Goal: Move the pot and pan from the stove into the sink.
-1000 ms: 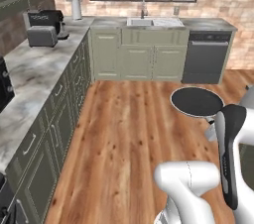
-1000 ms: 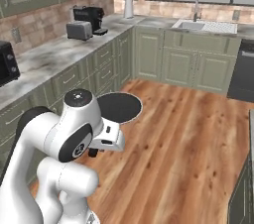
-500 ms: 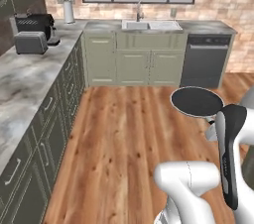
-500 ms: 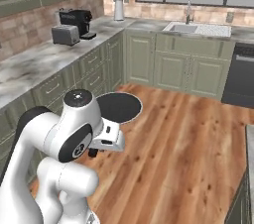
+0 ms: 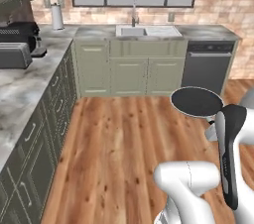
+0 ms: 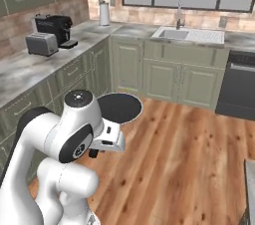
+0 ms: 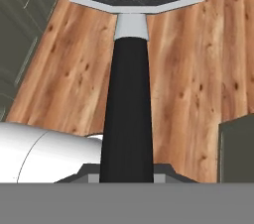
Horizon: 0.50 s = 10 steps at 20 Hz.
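Left base view has swung since a second ago: the sink [image 5: 147, 31] now sits nearly dead ahead, so my base is closing on it. My end effector [image 7: 126, 173] stays clamped on the pan [image 5: 196, 102] handle, well short of the sink.

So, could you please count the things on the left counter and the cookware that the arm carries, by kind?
Toaster: 1
Coffee machine: 1
Paper towel roll: 1
Pan, carried over the floor: 1
Total: 4
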Motion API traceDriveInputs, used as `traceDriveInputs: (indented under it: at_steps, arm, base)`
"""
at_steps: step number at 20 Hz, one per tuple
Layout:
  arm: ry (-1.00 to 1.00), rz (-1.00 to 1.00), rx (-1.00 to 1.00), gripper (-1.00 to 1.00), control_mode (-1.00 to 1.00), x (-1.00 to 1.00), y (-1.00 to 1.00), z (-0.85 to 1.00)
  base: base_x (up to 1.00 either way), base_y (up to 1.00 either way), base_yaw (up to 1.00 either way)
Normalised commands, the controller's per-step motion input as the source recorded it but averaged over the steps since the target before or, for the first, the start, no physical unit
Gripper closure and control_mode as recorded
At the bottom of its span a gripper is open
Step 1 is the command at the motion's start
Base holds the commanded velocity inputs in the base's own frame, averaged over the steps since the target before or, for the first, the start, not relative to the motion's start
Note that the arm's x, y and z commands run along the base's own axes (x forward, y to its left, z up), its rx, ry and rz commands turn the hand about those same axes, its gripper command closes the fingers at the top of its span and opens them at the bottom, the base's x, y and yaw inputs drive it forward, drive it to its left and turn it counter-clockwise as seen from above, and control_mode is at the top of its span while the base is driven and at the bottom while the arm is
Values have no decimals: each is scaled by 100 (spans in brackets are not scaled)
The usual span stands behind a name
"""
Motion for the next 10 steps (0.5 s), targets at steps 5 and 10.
traceDriveInputs:
  at_steps: [5, 10]
  arm:
    - [0, 0, 0, 100, 100, 0, 0, 0]
    - [0, 0, 0, 100, 100, 0, 0, 0]
  base:
    - [91, 5, -6]
    - [89, 14, -6]
